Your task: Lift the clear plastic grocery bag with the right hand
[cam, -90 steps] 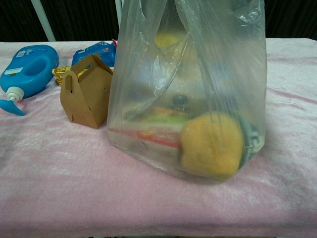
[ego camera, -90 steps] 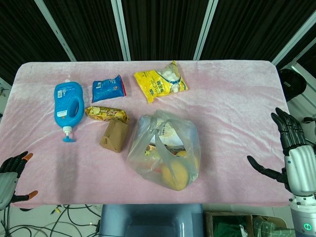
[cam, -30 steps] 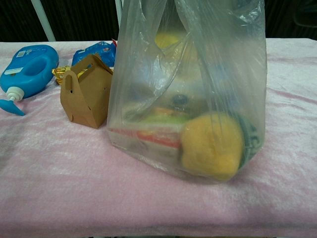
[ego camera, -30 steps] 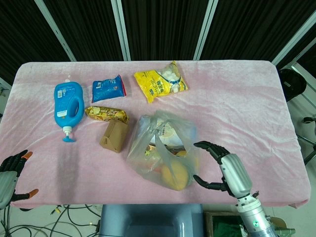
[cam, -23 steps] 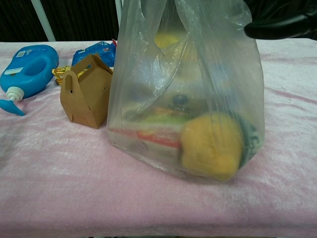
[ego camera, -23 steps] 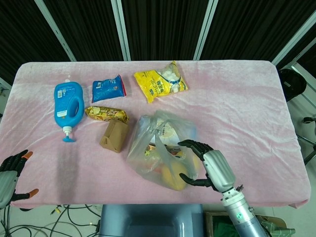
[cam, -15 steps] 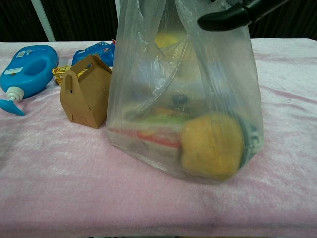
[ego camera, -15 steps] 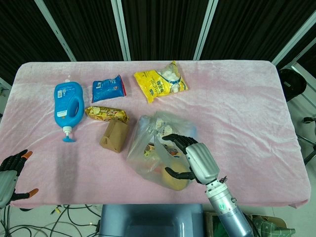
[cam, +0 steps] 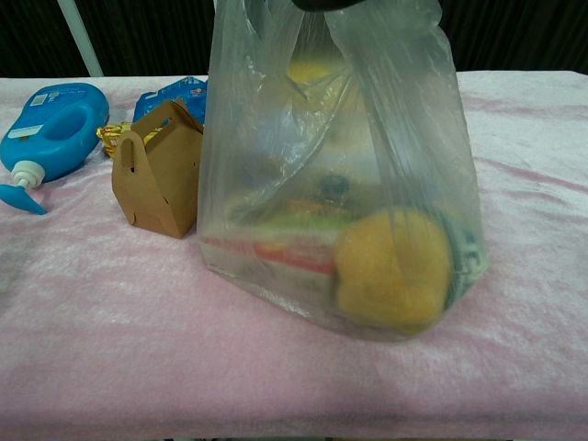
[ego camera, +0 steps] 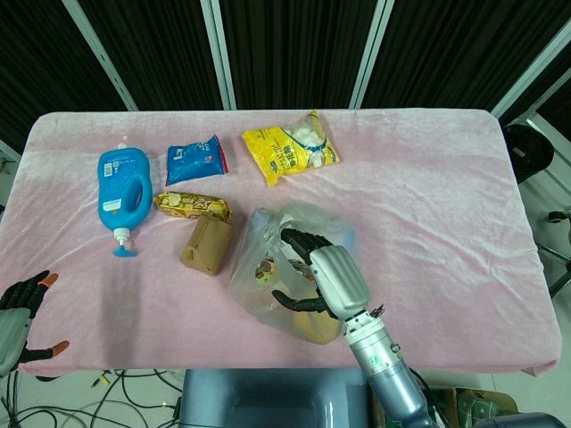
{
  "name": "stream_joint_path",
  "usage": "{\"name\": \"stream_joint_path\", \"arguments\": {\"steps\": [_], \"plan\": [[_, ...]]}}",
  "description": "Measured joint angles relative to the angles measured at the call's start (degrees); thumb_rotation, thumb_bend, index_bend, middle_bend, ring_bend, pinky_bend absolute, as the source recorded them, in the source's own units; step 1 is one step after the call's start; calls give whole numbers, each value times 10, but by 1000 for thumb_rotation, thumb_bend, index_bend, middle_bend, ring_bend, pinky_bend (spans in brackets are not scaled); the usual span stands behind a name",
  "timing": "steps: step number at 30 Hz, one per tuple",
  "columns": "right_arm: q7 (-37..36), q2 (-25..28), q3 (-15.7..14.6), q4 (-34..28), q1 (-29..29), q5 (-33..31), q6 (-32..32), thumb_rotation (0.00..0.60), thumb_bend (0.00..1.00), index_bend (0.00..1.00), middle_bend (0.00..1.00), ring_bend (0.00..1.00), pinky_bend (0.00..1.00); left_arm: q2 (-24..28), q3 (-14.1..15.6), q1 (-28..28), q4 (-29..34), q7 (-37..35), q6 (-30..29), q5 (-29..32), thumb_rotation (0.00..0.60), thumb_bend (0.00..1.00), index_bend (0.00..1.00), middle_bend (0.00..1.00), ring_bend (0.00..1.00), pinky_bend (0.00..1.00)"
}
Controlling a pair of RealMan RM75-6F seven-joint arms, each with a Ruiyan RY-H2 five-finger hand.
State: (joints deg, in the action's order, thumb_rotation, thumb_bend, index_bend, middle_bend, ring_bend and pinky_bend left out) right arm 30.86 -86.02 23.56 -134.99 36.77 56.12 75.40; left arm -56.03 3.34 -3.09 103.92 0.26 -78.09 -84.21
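The clear plastic grocery bag (ego camera: 256, 272) stands on the pink-covered table (ego camera: 428, 178) near its front edge, with a yellow round item and packets inside. My right hand (ego camera: 326, 276) hovers right over the bag's top, its fingers (ego camera: 299, 241) spread and curved across the handles, thumb low on the near side. No closed grip shows. In the chest view the bag (cam: 340, 202) fills the middle of the frame, resting on the cloth, with a dark fingertip (cam: 331, 4) at the top edge. My left hand (ego camera: 18, 312) hangs off the table's front left corner, fingers apart, holding nothing.
A brown carton box (ego camera: 207, 244) stands just left of the bag. Behind it lie a biscuit packet (ego camera: 190, 206), a blue detergent bottle (ego camera: 123, 196), a blue snack packet (ego camera: 196, 159) and a yellow snack bag (ego camera: 290, 147).
My right hand has swept in from the table's right edge leftward to above the bag's top. The bag's upper part has narrowed slightly. The left hand has not moved.
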Motion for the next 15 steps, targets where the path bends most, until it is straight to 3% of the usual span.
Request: {"name": "stream_joint_path", "arguments": {"steps": [6,15], "plan": [[-16,-21,41,0,28,-72,7,600,176,235,236,261,297,0,1,0,0,1,0,0,600,0,0,0,0,0],[-86,-33,128,0,67,-229,3,600,177,235,236,261,297,0,0,0,0,1,1,2,600,0,0,0,0,0]]}}
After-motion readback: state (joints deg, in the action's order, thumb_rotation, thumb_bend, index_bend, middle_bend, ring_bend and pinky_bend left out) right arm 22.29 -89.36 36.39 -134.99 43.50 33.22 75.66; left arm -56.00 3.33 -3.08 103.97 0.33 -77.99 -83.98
